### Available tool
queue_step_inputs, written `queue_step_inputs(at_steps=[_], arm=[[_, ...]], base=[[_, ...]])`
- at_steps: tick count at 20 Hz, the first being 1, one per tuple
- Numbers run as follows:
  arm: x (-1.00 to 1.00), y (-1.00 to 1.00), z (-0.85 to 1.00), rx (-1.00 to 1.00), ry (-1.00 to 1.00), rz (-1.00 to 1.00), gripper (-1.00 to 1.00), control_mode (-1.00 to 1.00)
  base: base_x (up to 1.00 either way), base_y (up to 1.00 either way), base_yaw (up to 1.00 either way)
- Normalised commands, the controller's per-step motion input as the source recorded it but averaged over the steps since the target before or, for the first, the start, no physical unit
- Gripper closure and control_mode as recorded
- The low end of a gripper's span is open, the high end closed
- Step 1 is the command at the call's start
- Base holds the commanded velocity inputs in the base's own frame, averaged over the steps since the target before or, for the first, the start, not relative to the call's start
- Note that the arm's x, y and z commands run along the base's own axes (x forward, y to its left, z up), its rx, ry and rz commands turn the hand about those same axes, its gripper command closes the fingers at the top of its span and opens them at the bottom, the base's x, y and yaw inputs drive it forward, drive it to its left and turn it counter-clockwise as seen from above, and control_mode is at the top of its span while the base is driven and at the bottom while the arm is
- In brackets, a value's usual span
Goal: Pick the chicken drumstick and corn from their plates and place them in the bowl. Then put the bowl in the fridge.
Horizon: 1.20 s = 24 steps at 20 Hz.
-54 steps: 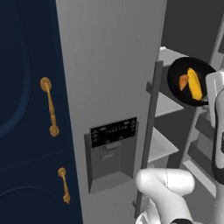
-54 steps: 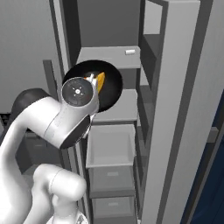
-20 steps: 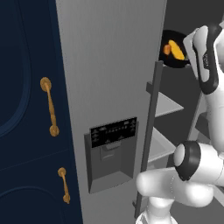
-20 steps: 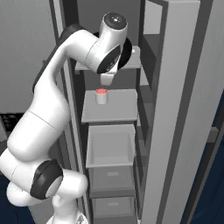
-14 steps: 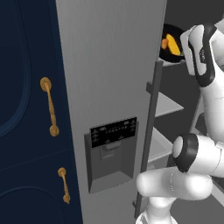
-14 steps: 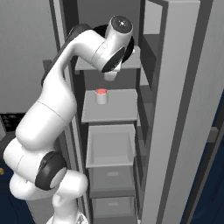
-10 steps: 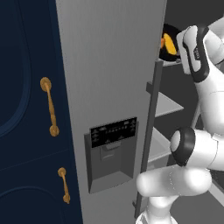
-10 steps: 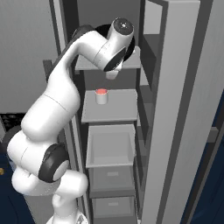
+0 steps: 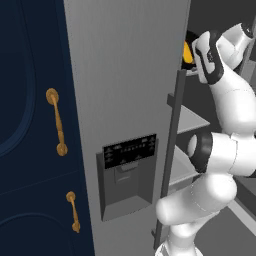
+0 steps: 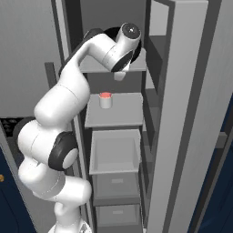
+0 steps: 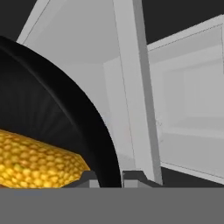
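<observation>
**Bowl held at the fridge's upper shelf**

The hand is clenched on the rim of the bowl: in the hand view the two dark fingertips sit close together at the bottom, with the black wall of the bowl curving up between them and away to the left. Just left of the fingertips, inside the bowl, lies the corn, its bright yellow kernels close against the bowl's inner wall. The chicken drumstick cannot be made out from here. Beyond the hand stand the pale inner walls and a white upright of the fridge, and to the right of the hand a white shelf runs level.

From the right base view the arm reaches up and into the open fridge, and the wrist bends over the upper shelf; a dark curve of the bowl shows behind the wrist, just above that shelf. Whether the bowl rests on the shelf or hangs just over it cannot be told. Below the hand, on the next shelf down, stands a small white cup with a red top, and lower still a white drawer.

In the left base view the fridge door, with its dark dispenser panel, stands left of the hand, and a sliver of orange-yellow inside the bowl shows past the door's edge, beside the wrist. Further left is a navy cabinet with gold handles.
</observation>
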Motion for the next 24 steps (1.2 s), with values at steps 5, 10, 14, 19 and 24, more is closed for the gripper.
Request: queue_step_inputs(at_steps=[5, 10, 14, 19, 24], arm=[[0.5, 0.0, -0.19, 0.0, 0.01, 0.0, 1.0, -1.0], [0.33, 0.06, 0.0, 0.0, 0.0, 0.0, -1.0, -1.0], [0.01, 0.14, 0.01, 0.0, -0.21, 0.0, -1.0, -1.0], [-0.35, 0.15, 0.02, 0.0, -0.36, 0.01, -1.0, -1.0], [-0.85, 0.42, 0.12, -0.07, -0.37, 0.02, -1.0, -1.0]], base=[[0.0, 0.0, 0.0], [0.0, 0.0, 0.0], [0.0, 0.0, 0.0], [0.0, 0.0, 0.0], [0.0, 0.0, 0.0]])
